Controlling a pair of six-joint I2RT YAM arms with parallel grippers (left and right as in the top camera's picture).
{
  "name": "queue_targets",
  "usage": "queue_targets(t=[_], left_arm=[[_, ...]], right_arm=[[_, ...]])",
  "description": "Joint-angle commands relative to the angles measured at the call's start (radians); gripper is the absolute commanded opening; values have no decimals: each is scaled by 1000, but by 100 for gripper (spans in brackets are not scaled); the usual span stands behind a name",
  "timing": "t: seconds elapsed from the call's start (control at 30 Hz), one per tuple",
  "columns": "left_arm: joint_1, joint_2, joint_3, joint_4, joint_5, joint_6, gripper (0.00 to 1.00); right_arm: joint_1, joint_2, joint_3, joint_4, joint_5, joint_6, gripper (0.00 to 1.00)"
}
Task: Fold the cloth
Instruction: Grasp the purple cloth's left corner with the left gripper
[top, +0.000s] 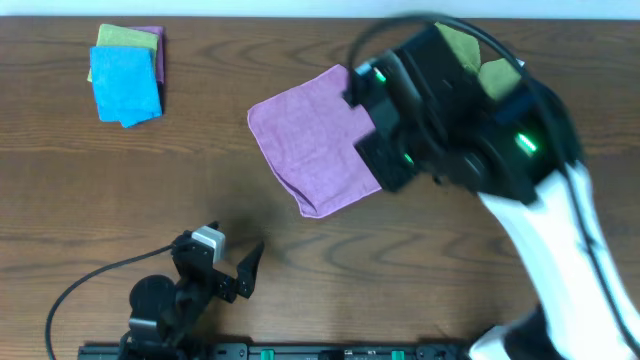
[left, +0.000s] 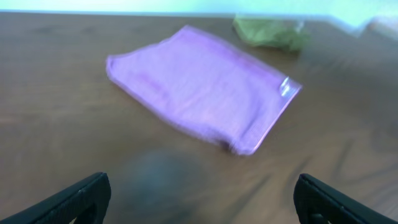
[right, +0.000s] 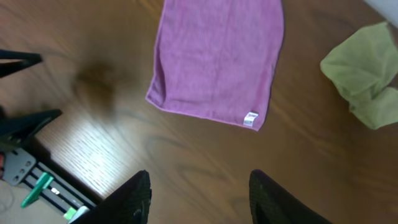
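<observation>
Though flat, cloth (top: 305, 140) askew, long axis diag.

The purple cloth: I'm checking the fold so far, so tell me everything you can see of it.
The purple cloth is a mauve, soft, microfibre-looking piece lying flat on the wooden table as a neat rectangle. A small white tag sits at one corner. Whether it is doubled over cannot be told. Only the table touches it: the right gripper hangs open short of it, and a crumpled light-green cloth lies apart.
</observation>
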Motion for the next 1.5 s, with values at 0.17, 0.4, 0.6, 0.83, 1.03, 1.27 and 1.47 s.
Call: queue_targets(t=[0.17,0.4,0.6,0.83,1.03,1.27,1.47], left_arm=[[-3,-6,-5,156,34,-126,96],[-4,3,-5,486,100,-245,96],[-4,308,-4,665,37,-251,95],[-5,977,305,735,86,-136,95],[-5,1438,807,359,64,58,95],[-8,1774,1218,74,-112,164,98],[-28,1916,1329,-12,-241,185,100]], right_arm=[[98,-365,-475,98,175,229,56],[107,-640,-970,409,175,272,67],[84,-696,-1263,763,167,272,79],[-26,-586,-1276,898,131,271,88],[-138,-578,-1264,910,101,269,87],[-220,-577,-1264,935,36,243,84],[-222,-575,-1264,957,36,241,85]])
